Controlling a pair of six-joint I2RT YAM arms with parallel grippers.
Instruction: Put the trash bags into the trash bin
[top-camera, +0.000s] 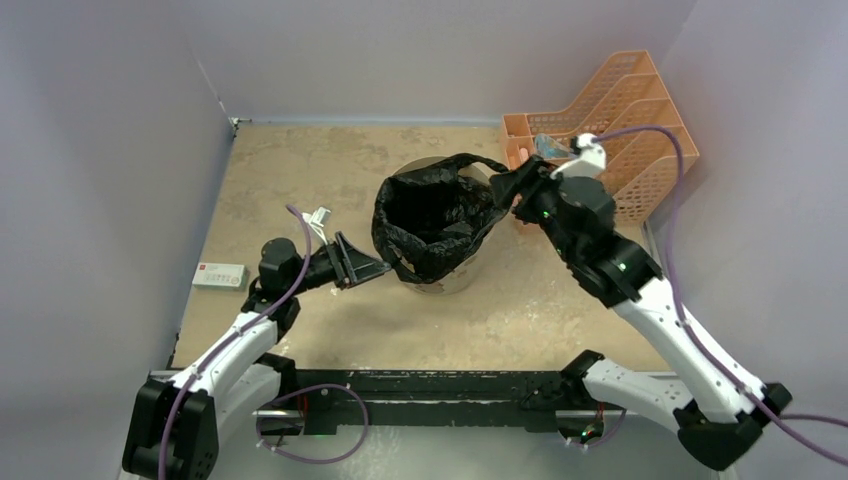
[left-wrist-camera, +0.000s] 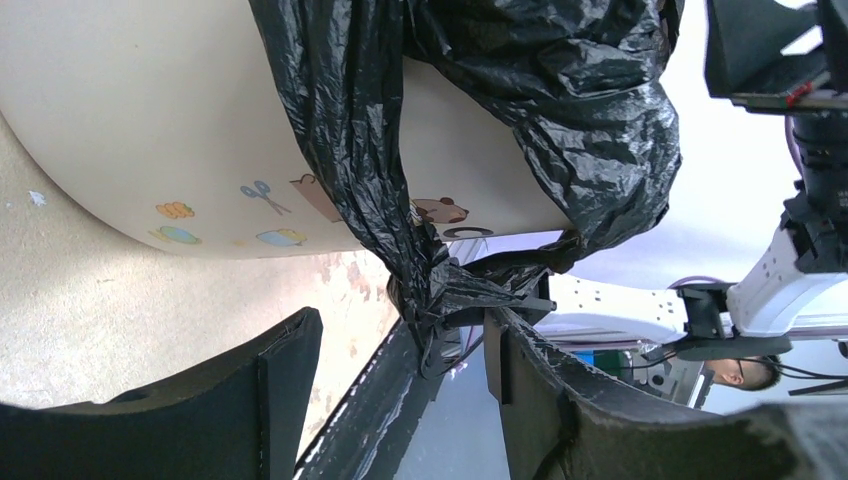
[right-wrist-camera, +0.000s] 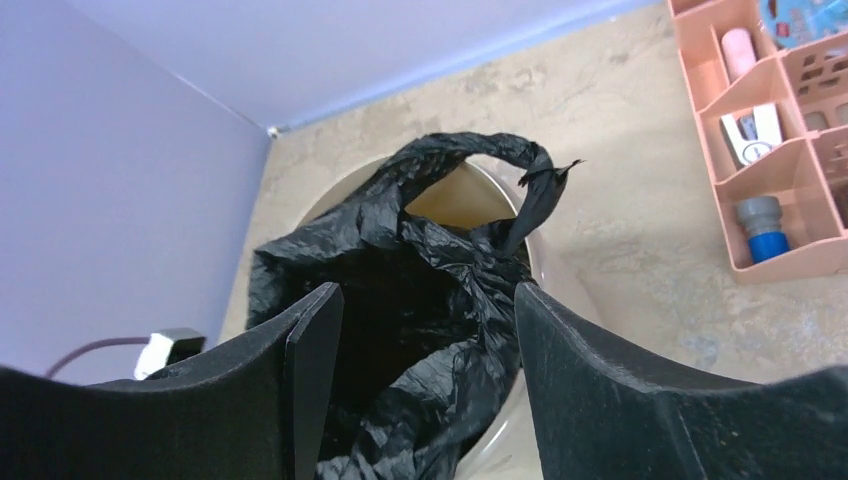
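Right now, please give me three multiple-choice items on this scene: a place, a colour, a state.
1. The orange organiser stands: A) in the far right corner; B) at the near left edge; C) at the centre.
2. The trash bag is: A) white; B) black; C) blue.
3. The right claw is: A) shut on a handle; B) shut, empty; C) open.

Answers: 1 A, it sits far back on the right; 2 B, it is glossy black film; 3 C, its jaws stand wide apart above the bag.
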